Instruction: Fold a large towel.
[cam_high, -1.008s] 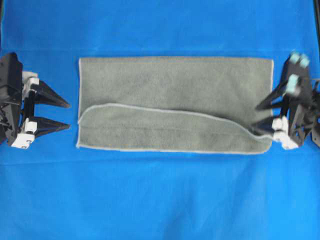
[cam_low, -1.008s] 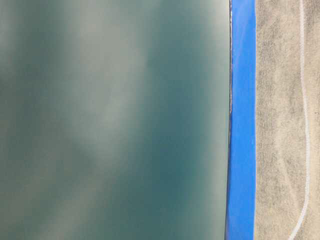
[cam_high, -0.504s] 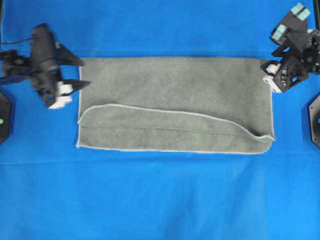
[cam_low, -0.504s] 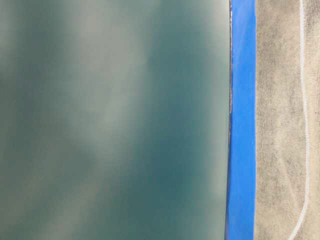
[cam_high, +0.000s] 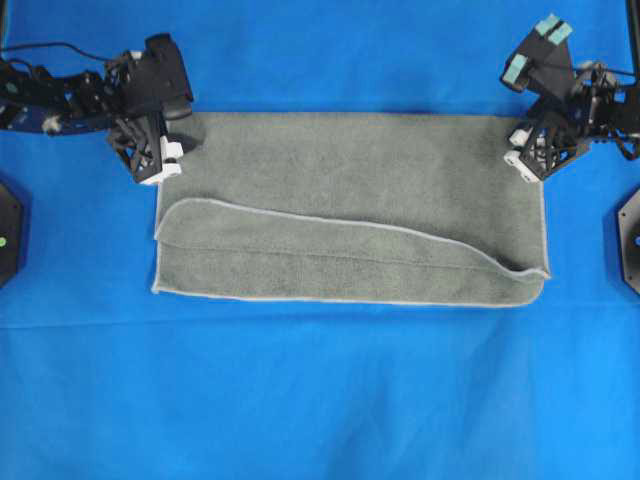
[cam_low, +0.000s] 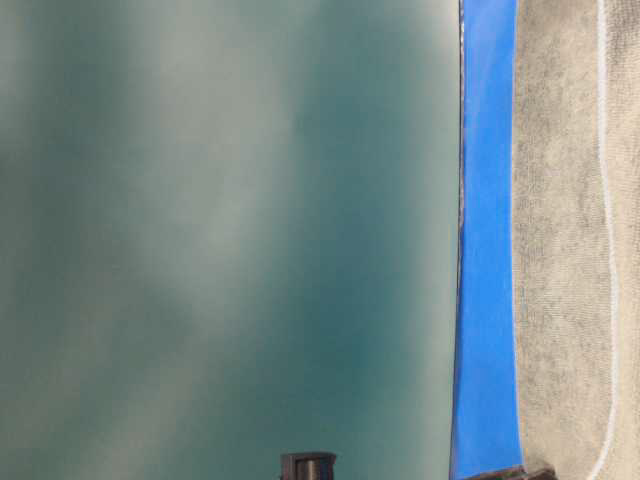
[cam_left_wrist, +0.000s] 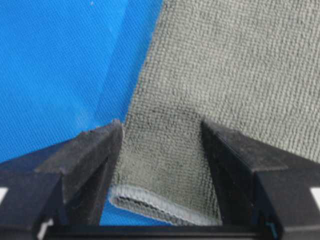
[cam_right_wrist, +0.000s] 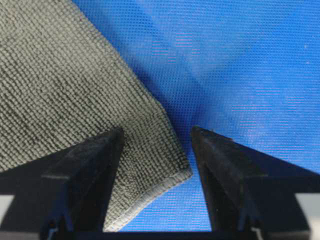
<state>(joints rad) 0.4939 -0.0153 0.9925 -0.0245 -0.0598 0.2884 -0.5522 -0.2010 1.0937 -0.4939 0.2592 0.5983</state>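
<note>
Towel (cam_high: 350, 205) lies flat across the middle of the blue table cover (cam_high: 320, 400), its long sides running left to right in the overhead view. We see its near strip folded back over itself, so a pale stitched edge (cam_high: 330, 222) curves across the cloth from the left end toward the near right corner.

Our left gripper (cam_high: 172, 142) sits at the far left corner of the towel. From the left wrist camera, its two fingers (cam_left_wrist: 92, 155) stand spread, with a strip of the cloth and its hemmed end lying between them on the cover; neither finger presses the fabric, so we read this gripper as released.

Our right gripper (cam_high: 527, 150) sits at the far right corner of the towel. Its wrist camera shows the rounded corner of the cloth reaching into the gap between the parted fingers (cam_right_wrist: 87, 165), nearer the right finger, with bare blue beyond it. Nothing is pinched there either.

At table level we see only a blurred grey-green surface, a blue band, the towel's texture at the right edge and black gripper parts at the bottom edge.
</note>
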